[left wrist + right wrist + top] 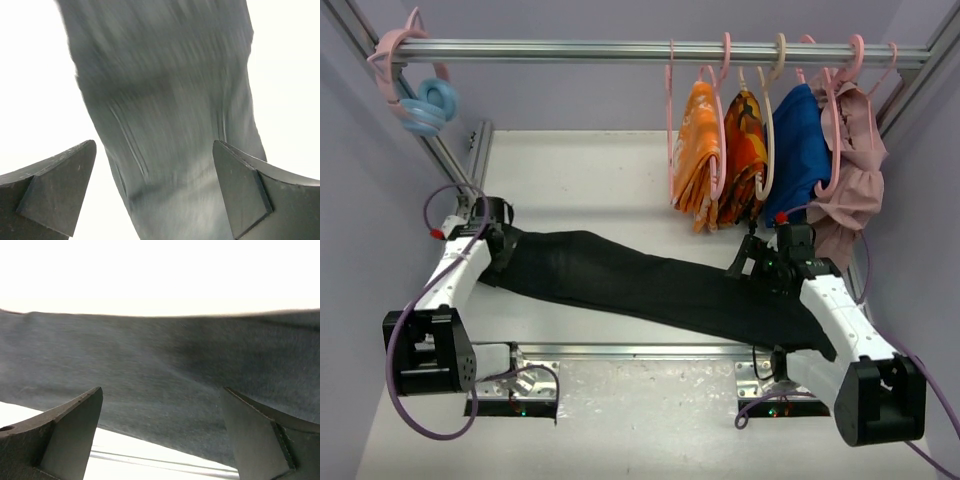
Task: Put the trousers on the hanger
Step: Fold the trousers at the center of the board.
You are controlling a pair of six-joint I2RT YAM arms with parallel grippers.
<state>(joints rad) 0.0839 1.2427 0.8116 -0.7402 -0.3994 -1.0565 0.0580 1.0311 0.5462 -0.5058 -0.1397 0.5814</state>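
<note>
While trousers (650, 285) lie across the white table (600, 180) between lilac walls (350, 200), left claw (154, 150) and right claw (161, 395) gape.

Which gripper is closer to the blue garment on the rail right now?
Right. The right gripper sits over the trousers, just below and slightly left of the blue garment. The left gripper is at the trousers' other end, far off to the left.

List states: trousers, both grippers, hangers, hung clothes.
Long black fabric trousers: lying flat, not hung.
Left gripper: open over trousers.
Right gripper: open over trousers.
Pale pink wire hanger, left end of rail: hung, with a light blue item on it.
Orange patterned cloths: hung.
Solid blue garment: hung.
</note>
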